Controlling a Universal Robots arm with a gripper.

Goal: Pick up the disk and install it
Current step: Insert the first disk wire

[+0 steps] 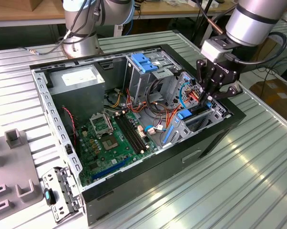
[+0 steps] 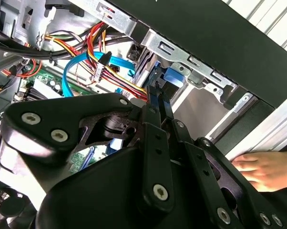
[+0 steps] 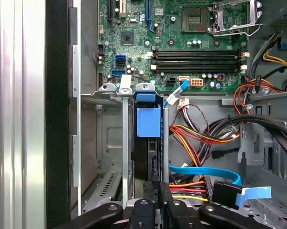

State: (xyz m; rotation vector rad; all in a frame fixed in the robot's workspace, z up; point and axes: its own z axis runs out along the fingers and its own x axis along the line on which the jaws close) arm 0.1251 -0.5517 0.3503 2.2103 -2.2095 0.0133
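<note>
A: How far along?

B: Looks nearly done. Gripper [image 3: 156, 183] reaching down into the lower drive bay, fingers drawn together on the near edge of the disk [image 3: 148, 121]. Standing on edge in its slot between the grey metal bay walls [image 3: 126, 143], blue bracket facing up. Judged seated or close to it; not released yet, and no cable seen plugged into it.

A: Anything crowding the spot?

B: Plenty. Just beside the fingers, a blue flat data cable [image 3: 205, 171] and a bundle of red, yellow and orange power wires [image 3: 196, 136], spilling across the bay next door. Touching or merely near the gripper, cannot tell.

A: And outside the case?

B: A person's hand [image 2: 262, 169] in the second wrist view, resting on the ribbed table close by the black case wall [image 2: 220, 38].

A: Farther off?

B: Beyond the bay, the green motherboard [image 3: 181, 47] with bare memory slots [image 3: 198, 55] and an open processor socket [image 3: 234, 16]. In the exterior view, an upper drive cage with a blue tab [image 1: 146, 62], then the grey power supply [image 1: 76, 78] in the far corner.
</note>
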